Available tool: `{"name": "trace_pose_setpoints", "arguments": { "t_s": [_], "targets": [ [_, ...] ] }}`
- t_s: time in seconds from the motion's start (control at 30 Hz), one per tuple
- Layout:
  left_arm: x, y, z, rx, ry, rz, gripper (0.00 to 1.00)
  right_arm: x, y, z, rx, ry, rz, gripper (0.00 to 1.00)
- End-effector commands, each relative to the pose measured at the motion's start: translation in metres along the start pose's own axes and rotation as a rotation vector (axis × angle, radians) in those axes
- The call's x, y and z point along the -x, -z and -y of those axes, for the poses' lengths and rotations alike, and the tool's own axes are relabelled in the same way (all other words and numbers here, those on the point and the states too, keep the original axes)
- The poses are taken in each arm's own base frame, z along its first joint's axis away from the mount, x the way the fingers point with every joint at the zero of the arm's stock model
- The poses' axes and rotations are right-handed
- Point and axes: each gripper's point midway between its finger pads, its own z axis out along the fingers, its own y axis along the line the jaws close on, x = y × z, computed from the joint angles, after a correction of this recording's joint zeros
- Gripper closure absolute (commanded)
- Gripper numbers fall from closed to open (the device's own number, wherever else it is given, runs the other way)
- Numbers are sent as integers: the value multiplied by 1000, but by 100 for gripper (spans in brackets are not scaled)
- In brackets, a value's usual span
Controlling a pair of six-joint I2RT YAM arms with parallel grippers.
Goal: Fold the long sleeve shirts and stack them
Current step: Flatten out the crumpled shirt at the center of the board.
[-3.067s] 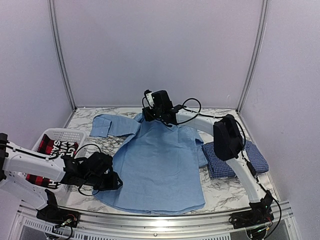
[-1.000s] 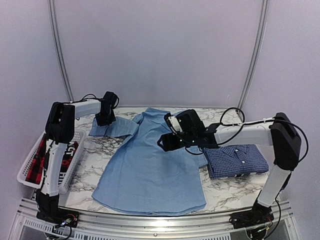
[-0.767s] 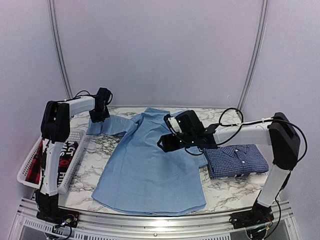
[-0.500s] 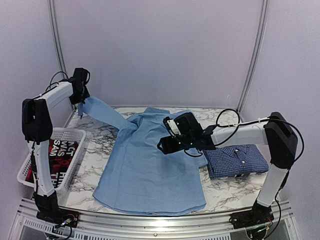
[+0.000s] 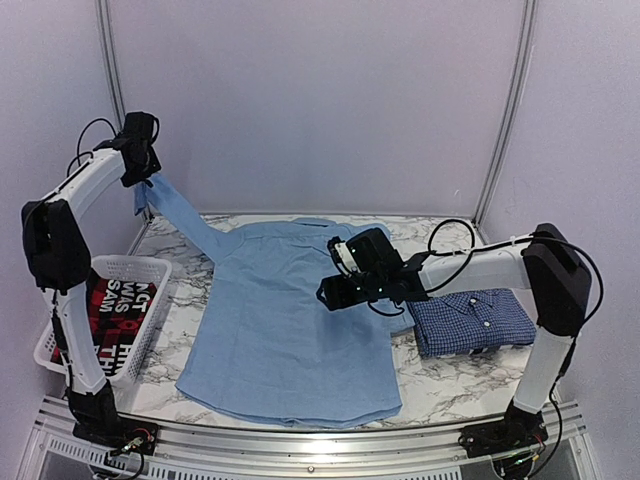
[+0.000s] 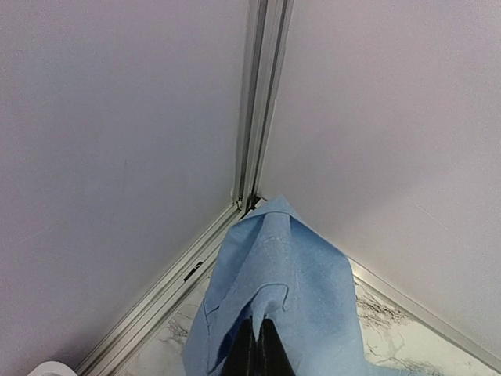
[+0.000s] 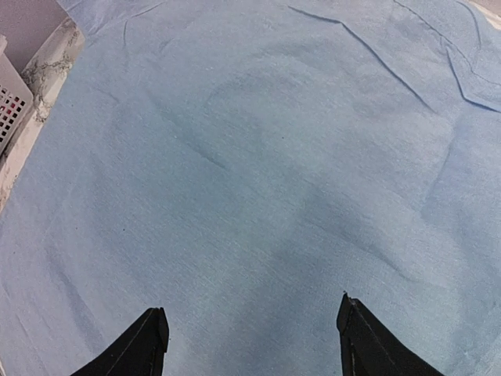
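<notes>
The light blue shirt [image 5: 290,340] lies spread on the marble desk [image 5: 440,375], hem nearest the arm bases. Over its middle hangs the right pincer [image 7: 252,323], jaws wide and empty; it may be just clear of the cloth, but that is hard to judge. To that pincer's right lies the folded dark checked shirt [image 5: 470,318]. Farthest back and high up, the left pincer [image 6: 257,346] is clamped on the cuff of the sleeve [image 5: 185,215], which slopes down from it to the shirt.

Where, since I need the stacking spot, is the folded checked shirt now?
In the top view, the folded dark blue checked shirt lies on the marble table's right side, just right of the spread light blue shirt.
</notes>
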Motion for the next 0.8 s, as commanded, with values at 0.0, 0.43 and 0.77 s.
{"name": "trace_pose_setpoints", "arguments": {
  "t_s": [0.0,0.43,0.77],
  "targets": [
    [0,-10,-10,-1,-6,-24,100,17,5,6,-30,-14,38,30],
    [-110,-32,48,-215,-124,-296,93,41,32,57,-122,-66,88,29],
    [-157,-9,80,-308,-208,-365,37,41,65,103,-215,-132,118,29]
  ]
}}
